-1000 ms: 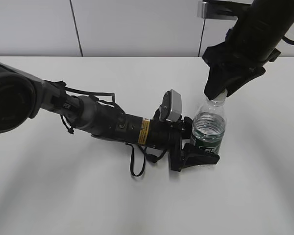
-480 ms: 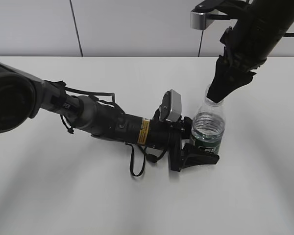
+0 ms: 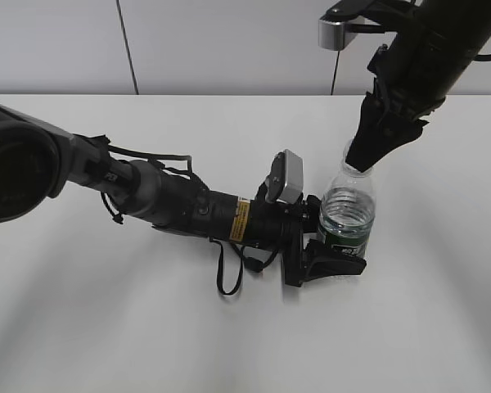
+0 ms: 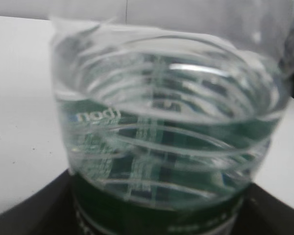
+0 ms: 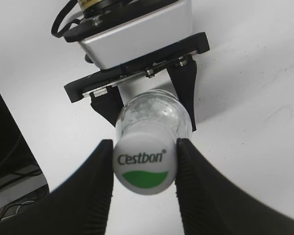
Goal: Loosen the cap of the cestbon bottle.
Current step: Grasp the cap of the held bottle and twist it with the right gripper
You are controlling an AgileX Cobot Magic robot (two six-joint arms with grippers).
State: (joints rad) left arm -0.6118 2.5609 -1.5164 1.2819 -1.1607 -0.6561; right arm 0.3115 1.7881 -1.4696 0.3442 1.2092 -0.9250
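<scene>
Out on the white table (image 3: 147, 344), well in front of the pale wall panels, the cestbon bottle (image 3: 347, 214) stands upright, right of centre in the exterior view, with both arms on it.

Left gripper (image 3: 331, 260): reaches in low along the table from the left, arm nearly horizontal. Its black fingers close on the lower part of the bottle at the dark green label band, one on each side. In the left wrist view the bottle (image 4: 166, 147) fills the picture: clear ribbed wall, water line above the label, white print reading mirrored through the plastic. Black finger surfaces show at the bottom corners, pressed against the label. Clamped on the bottle.

Right gripper (image 3: 367, 155): comes down at a slant from the upper right, its dark fingers covering the bottle's neck in the exterior view so the cap cannot be seen there. The right wrist view looks straight down on the cap (image 5: 144, 165), white, round, with a green patch and "Cestbon" printed on top. One black finger (image 5: 95, 181) sits against its left edge, the other against its right edge; both touch the cap rim. Clamped on the cap.

Below the cap in that same view: the bottle shoulder (image 5: 157, 113), then the left gripper (image 5: 147, 95) with its silver-grey body above. Cap seated on the neck; whether it is turned loose, cannot tell.
</scene>
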